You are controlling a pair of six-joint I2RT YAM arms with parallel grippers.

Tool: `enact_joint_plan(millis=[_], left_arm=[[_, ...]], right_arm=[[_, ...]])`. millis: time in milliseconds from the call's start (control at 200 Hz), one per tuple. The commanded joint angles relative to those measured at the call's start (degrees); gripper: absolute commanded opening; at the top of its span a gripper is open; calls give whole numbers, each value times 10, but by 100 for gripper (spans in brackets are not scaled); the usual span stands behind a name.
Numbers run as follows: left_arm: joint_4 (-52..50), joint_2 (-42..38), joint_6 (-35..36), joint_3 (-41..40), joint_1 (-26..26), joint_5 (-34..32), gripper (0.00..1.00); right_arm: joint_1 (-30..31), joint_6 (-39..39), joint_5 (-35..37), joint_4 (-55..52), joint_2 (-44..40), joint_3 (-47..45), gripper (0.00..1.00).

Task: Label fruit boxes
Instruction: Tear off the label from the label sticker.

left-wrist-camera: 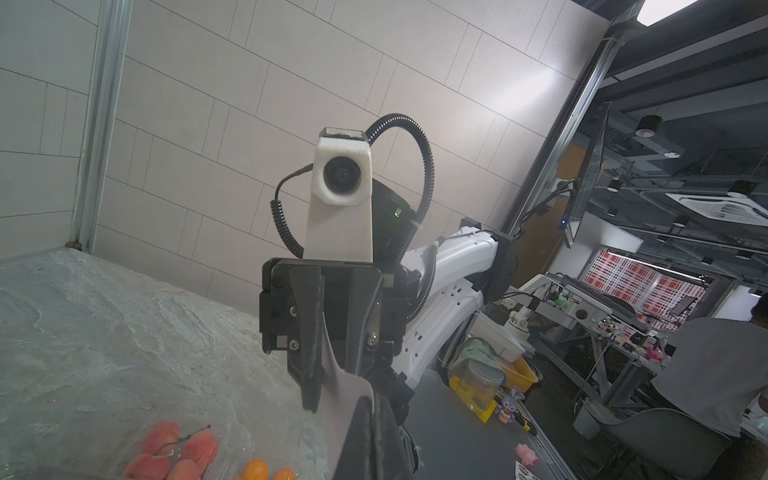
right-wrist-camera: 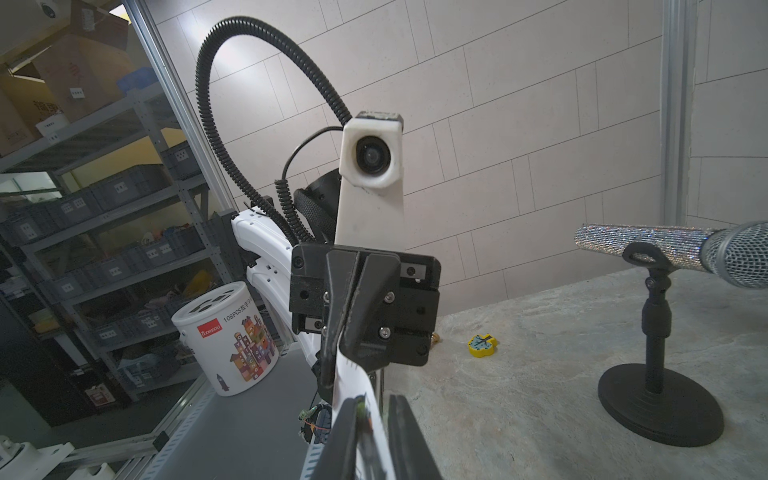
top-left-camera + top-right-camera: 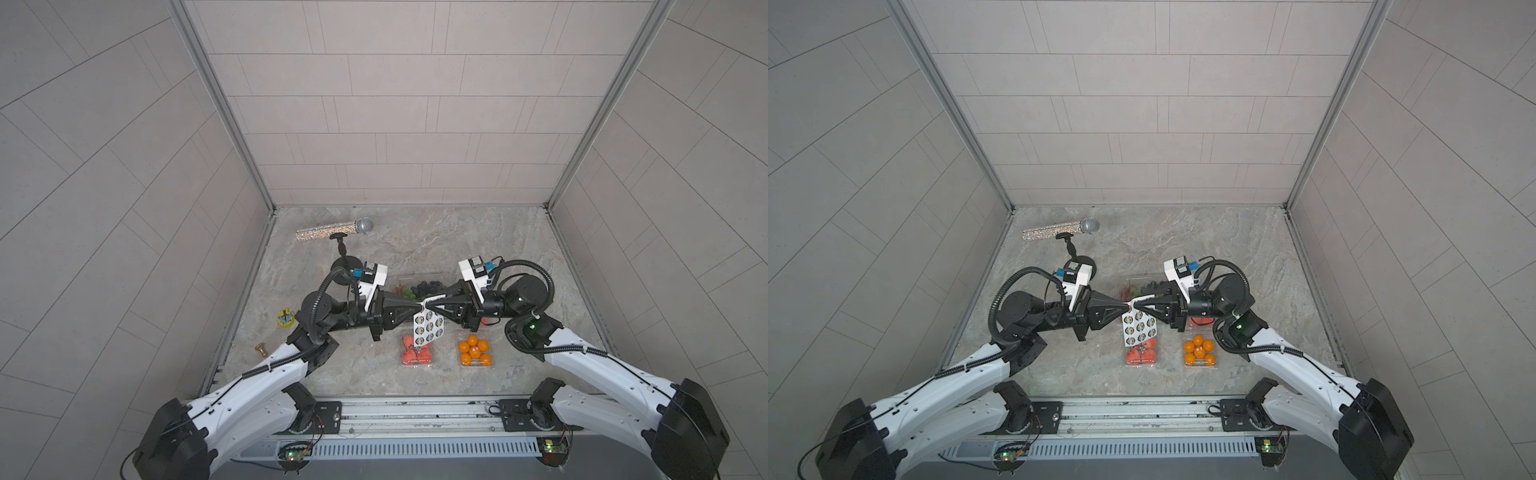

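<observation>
A white sheet of round dark stickers [image 3: 429,326] [image 3: 1140,328] hangs in the air between my two grippers, above the boxes. My left gripper [image 3: 419,308] [image 1: 374,415] is shut on the sheet's upper corner. My right gripper [image 3: 429,307] [image 2: 380,405] meets it tip to tip. Its jaws stand slightly apart, with the sheet [image 2: 353,382] lying against one finger. The large box of grapes and blueberries [image 3: 419,289] lies behind them. A small box of red fruit [image 3: 415,355] [image 1: 174,453] and the box of oranges [image 3: 475,353] sit in front. Another red box [image 3: 1200,321] is mostly hidden under the right arm.
A glittery microphone [image 3: 334,230] rests on a black stand [image 3: 347,270] at the back left. A yellow toy [image 3: 286,318] and a small brass piece [image 3: 261,349] lie near the left wall. Grey walls enclose three sides of the stone tabletop [image 3: 498,249].
</observation>
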Motion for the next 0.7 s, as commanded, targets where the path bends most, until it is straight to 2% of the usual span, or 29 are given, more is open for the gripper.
enact_joint_plan(millis=[0, 695], left_arm=[[24, 0, 4, 7, 3, 9, 0], [8, 4, 22, 10, 2, 0, 0]], right_arm=[[5, 12, -5, 33, 5, 4, 20], [12, 32, -8, 69, 28, 0, 25]])
